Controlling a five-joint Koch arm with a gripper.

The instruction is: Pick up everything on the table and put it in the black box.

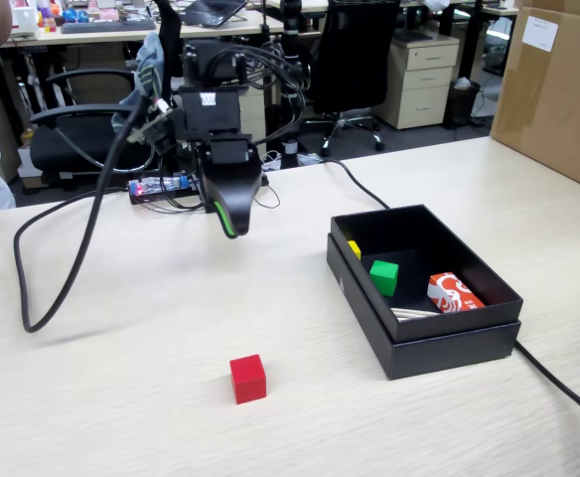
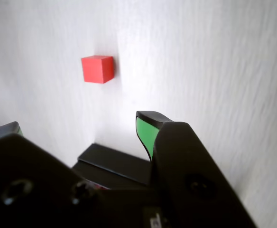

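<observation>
A small red cube [image 1: 247, 379] lies alone on the beige table [image 1: 121, 417], near its front edge. In the wrist view the red cube [image 2: 97, 69] is ahead of the jaws and well apart from them. The black box [image 1: 424, 353] stands to the right of the cube, and one corner of the box [image 2: 117, 161] shows in the wrist view. My gripper [image 1: 232, 224] hangs in the air above the table, behind the cube and left of the box. In the wrist view the gripper [image 2: 79, 124] is open, its green-lined jaws wide apart with nothing between them.
Inside the box lie a green cube [image 1: 383, 276], a yellow piece [image 1: 355, 248] and a red-and-white packet [image 1: 454, 293]. A brown carton [image 1: 558, 89] stands at the back right. Black cables [image 1: 72, 248] loop across the left of the table, and another cable [image 1: 558, 383] runs past the box.
</observation>
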